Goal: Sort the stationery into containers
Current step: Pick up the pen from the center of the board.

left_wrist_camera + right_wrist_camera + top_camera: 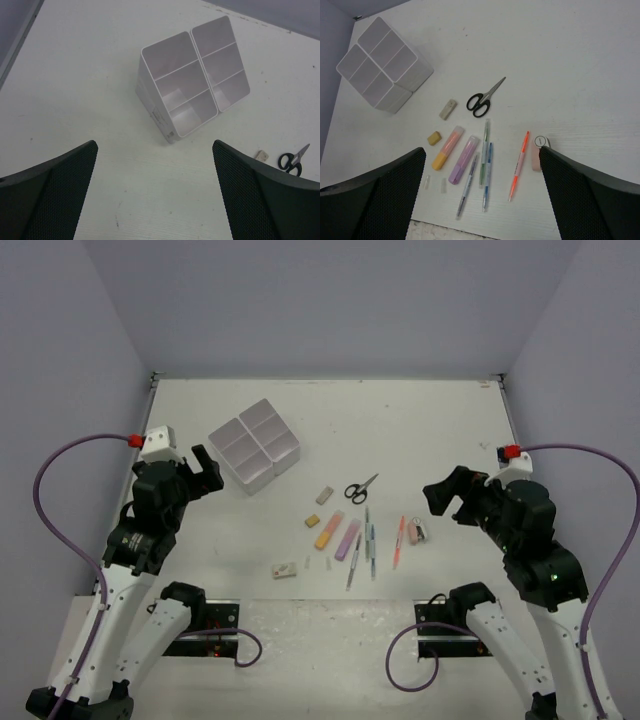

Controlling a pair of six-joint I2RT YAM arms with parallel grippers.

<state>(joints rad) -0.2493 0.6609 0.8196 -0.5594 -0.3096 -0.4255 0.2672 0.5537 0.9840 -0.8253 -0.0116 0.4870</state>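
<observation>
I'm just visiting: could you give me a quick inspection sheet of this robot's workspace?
Surface: white table, a few specks.
Job's things: scissors, pens, highlighters and erasers lie loose mid-table; containers stand apart, far left, nothing seen inside.
Clutter: nothing seen.
Hands: left hand and right hand open, holding nothing.
Cables: purple cables loop beside each arm.
Surroundings: plain grey walls on three sides.

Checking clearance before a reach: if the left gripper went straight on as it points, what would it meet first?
Probably the square block of translucent white plastic bins, centred ahead of the open left gripper; only bare table lies between, though depth is unclear.
</observation>
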